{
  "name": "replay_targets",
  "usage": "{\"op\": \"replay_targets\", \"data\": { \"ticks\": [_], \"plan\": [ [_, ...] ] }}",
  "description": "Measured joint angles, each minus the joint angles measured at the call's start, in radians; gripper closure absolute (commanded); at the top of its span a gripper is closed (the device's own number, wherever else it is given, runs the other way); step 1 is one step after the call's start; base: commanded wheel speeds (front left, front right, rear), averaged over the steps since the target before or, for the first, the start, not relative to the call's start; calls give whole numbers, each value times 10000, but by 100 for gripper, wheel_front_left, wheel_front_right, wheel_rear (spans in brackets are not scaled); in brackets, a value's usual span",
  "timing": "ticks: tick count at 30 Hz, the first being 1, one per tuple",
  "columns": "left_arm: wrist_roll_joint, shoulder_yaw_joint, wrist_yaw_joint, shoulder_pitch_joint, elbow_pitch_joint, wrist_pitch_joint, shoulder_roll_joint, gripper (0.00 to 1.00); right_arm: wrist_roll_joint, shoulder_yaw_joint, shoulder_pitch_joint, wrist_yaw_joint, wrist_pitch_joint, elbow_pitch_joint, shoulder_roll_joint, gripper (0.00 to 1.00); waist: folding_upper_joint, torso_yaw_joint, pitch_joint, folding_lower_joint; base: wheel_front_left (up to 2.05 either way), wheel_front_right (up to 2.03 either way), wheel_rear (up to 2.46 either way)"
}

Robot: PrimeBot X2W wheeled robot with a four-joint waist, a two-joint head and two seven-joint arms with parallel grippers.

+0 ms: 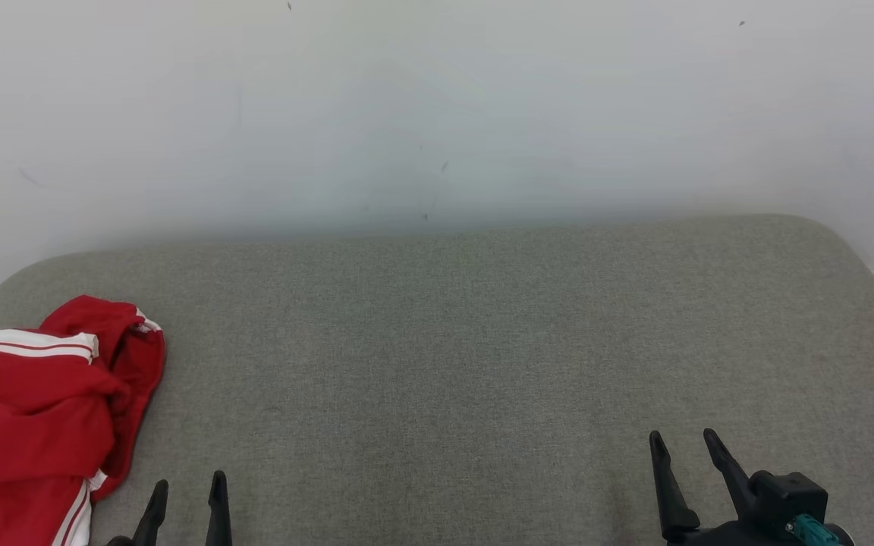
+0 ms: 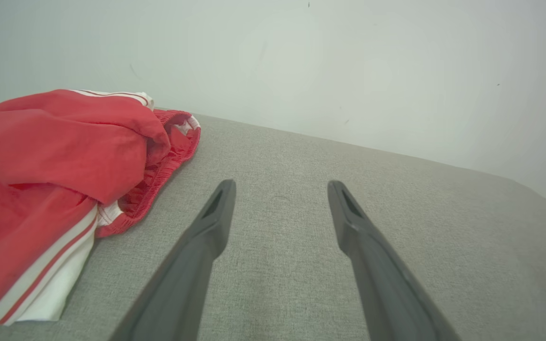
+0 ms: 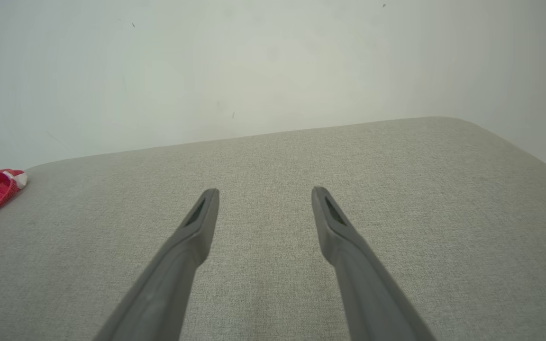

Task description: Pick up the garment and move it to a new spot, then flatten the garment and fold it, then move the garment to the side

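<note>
Since nothing is lifted yet, I start with the pale wall (image 1: 437,114) behind and the grey fabric-covered worktop (image 1: 444,341), which is wide enough for spreading cloth. Crumpled at its left edge lies the red, white-striped garment (image 1: 35,402). I judge it light, soft and floppy, likely to sag, so I would pinch the gathered waistband edge facing the middle. My left hand (image 1: 188,482) sits just beside it and my right hand (image 1: 683,436) well apart, both with fingers spread and holding nothing.
</note>
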Motion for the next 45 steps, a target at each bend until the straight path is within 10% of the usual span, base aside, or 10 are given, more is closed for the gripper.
{"op": "replay_targets", "data": {
  "ticks": [45],
  "plan": [
    [842, 242, 27, 127, 163, -336, 23, 0, -1141, 23, 208, 2, -337, 100, -6, 0, 0, 908, -194, 0, 0, 0, 0]
  ]
}}
